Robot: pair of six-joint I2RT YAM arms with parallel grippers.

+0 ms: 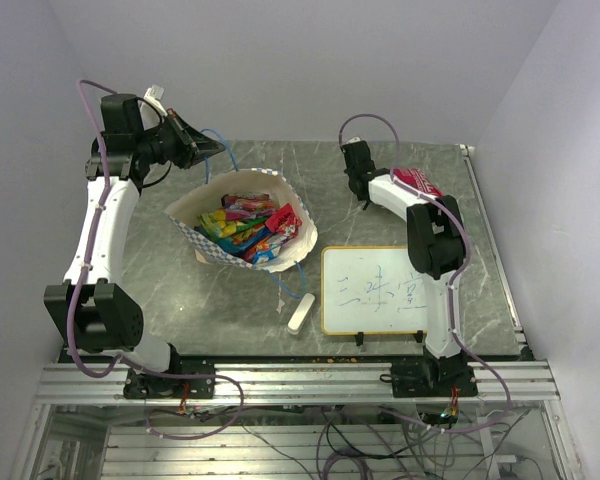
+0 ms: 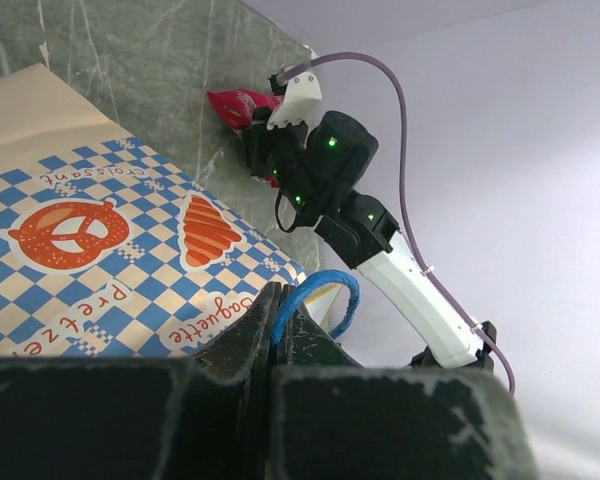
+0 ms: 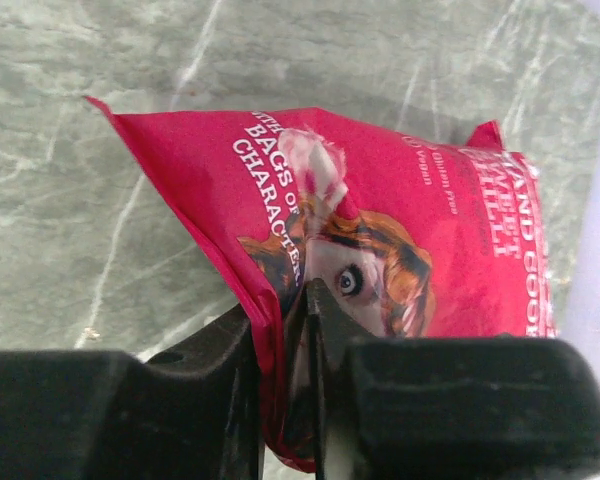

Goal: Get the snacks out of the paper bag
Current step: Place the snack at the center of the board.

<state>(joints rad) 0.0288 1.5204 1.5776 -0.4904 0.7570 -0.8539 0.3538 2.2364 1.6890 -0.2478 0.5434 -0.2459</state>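
Snack [image 3: 410, 200] pinched in my right gripper [image 3: 305, 325], table [image 3: 80, 220] showing past its far edges; left gripper [image 2: 278, 325] clamps bag [image 2: 130, 270] handle [image 2: 352, 295].

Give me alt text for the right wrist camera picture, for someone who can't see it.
The right tool is shut on the near edge of a red packet, which is printed with a red-haired face and white lettering. Behind the packet is a grey marbled table.
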